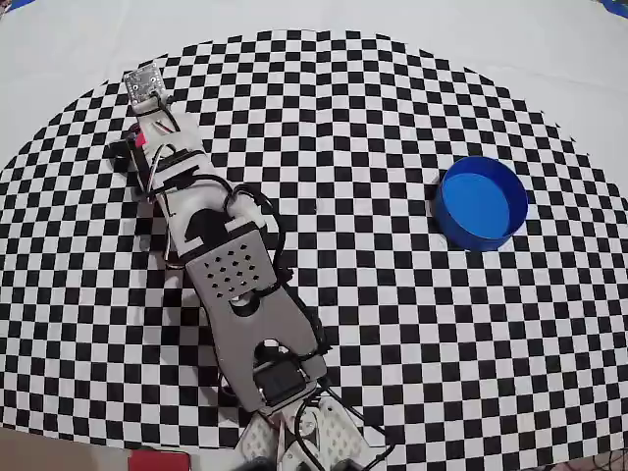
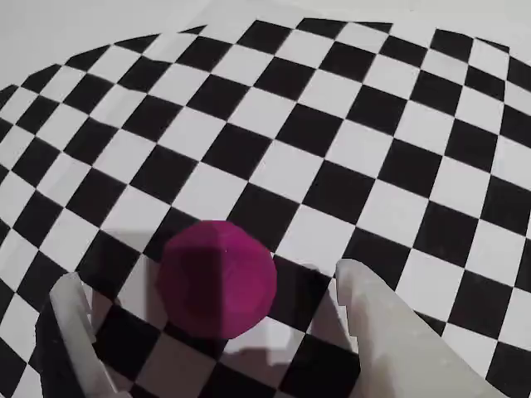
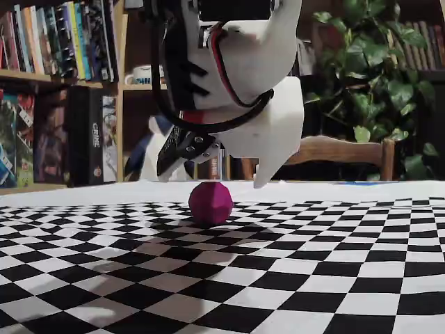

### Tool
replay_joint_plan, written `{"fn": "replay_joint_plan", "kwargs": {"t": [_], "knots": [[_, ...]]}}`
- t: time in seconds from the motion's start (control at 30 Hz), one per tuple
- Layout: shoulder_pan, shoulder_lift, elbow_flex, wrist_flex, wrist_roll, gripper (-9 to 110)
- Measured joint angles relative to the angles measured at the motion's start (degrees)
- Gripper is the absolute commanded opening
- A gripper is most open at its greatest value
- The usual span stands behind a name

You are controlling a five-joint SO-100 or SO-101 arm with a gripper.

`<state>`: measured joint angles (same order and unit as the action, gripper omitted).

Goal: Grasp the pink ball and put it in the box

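The gripper (image 2: 211, 303) hangs just above the ball (image 2: 217, 279), fingers spread to either side, not touching it. The box (image 1: 481, 203) sits well apart from the ball.

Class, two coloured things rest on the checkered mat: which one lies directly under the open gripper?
The pink ball. It sits on the mat between the fingers of the gripper, jaws open and apart from it. The blue box stands far off, at the overhead view's right.
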<state>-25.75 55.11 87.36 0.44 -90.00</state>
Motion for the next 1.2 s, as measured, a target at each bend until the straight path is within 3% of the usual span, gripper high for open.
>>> {"fn": "replay_joint_plan", "kwargs": {"t": [1.2], "knots": [[0.18,-5.98,-7.03,0.97,0.00,36]]}}
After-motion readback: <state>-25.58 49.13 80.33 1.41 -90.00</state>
